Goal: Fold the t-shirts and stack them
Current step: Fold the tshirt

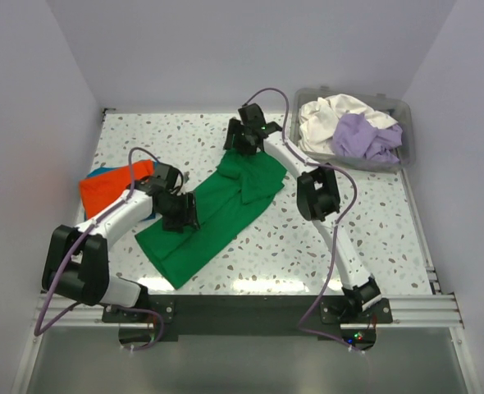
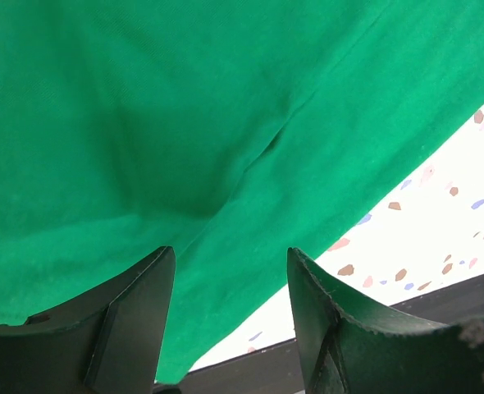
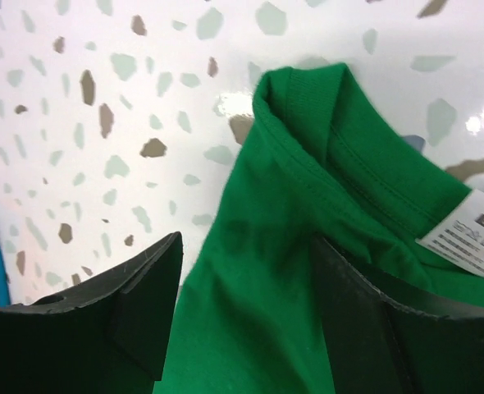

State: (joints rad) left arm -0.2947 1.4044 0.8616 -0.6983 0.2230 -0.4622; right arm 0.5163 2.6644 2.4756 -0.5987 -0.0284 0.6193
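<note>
The left pincer [image 2: 231, 267] hangs partly open over the green t-shirt [image 1: 226, 205], clamping nothing. That shirt lies mid-bench [image 1: 390, 234], slanting seven to one o'clock. At nine, the left arm [image 1: 119, 215] half hides an orange t-shirt [image 1: 107, 190]. Farther, the right pincer [image 3: 246, 246] straddles the collar [image 3: 308, 107], jaws apart, contact unclear. A bin [image 1: 408, 144] at two holds crumpled shirts [image 1: 340, 119].

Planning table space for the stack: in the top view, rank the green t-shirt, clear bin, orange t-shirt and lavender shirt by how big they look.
1-2. green t-shirt and clear bin: about alike, too close to rank.
3-4. orange t-shirt and lavender shirt: both much smaller, alike, and each only partly showing.
</note>
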